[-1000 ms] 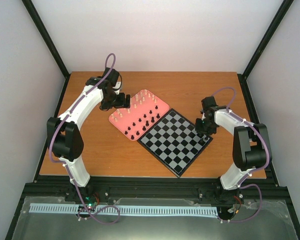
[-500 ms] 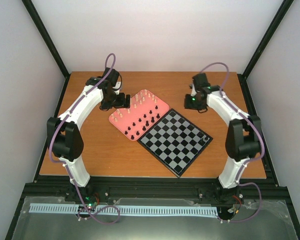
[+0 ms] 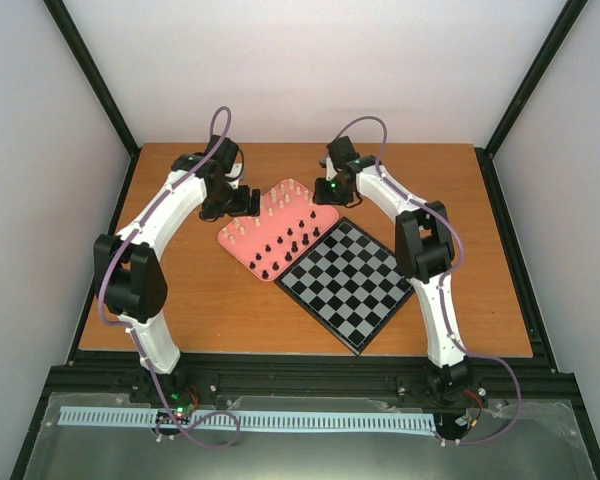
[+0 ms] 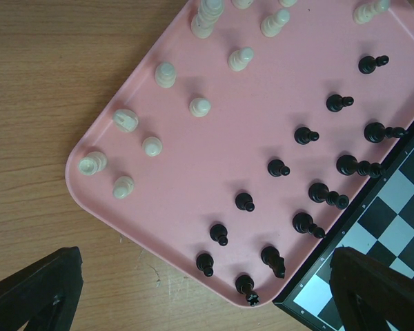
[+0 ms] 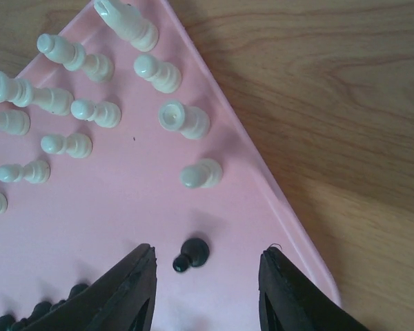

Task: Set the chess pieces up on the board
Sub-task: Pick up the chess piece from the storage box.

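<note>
The board (image 3: 352,285) of black and grey checks lies mid-table, beside a pink tray (image 3: 226,240) that holds the chess pieces. Cream pieces (image 4: 165,74) stand on the tray's far side and black pieces (image 4: 278,167) on the side next to the board (image 4: 402,215). My right gripper (image 5: 208,250) hangs open over the tray's far right corner (image 3: 323,192). A black pawn (image 5: 195,252) stands between its fingers, apart from both. Cream pieces (image 5: 186,118) stand just beyond it. My left gripper (image 4: 205,256) is wide open above the tray's left end (image 3: 248,203) and holds nothing.
The wooden table (image 3: 180,300) is bounded by a black frame and white walls. My right arm's elbow (image 3: 420,248) hangs over the board's right corner. Bare wood lies left of and behind the tray.
My right arm has swung from the board's right corner across to the tray's far right corner, and its jaws have opened wider. The left arm has not moved.
</note>
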`<state>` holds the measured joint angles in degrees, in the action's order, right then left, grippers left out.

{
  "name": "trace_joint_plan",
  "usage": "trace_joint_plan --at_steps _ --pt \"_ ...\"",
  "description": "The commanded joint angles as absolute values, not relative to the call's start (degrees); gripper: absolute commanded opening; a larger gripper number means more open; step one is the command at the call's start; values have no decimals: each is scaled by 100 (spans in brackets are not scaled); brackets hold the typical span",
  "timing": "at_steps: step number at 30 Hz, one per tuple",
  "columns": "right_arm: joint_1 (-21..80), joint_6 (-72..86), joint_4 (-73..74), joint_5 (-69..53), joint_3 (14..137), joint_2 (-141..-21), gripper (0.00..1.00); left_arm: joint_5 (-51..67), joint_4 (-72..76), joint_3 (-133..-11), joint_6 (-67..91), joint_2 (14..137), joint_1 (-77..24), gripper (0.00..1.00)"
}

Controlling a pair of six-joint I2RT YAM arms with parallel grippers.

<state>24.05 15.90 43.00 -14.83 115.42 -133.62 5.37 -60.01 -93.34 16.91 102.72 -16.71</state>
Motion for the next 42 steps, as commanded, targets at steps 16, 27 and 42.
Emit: trace_joint_plan --at_steps 16,27,42 --pt "2751 1440 4936 -1386 12392 -14226 34 554 -5972 -9347 1712 10215 -1644 100" --pt "2751 1483 4991 -1251 12410 -14273 20 568 -5955 -9325 1713 10232 -1644 100" --pt "2751 1326 5141 -1150 12323 -13731 3 548 -5953 -9326 1704 10214 -1644 100"
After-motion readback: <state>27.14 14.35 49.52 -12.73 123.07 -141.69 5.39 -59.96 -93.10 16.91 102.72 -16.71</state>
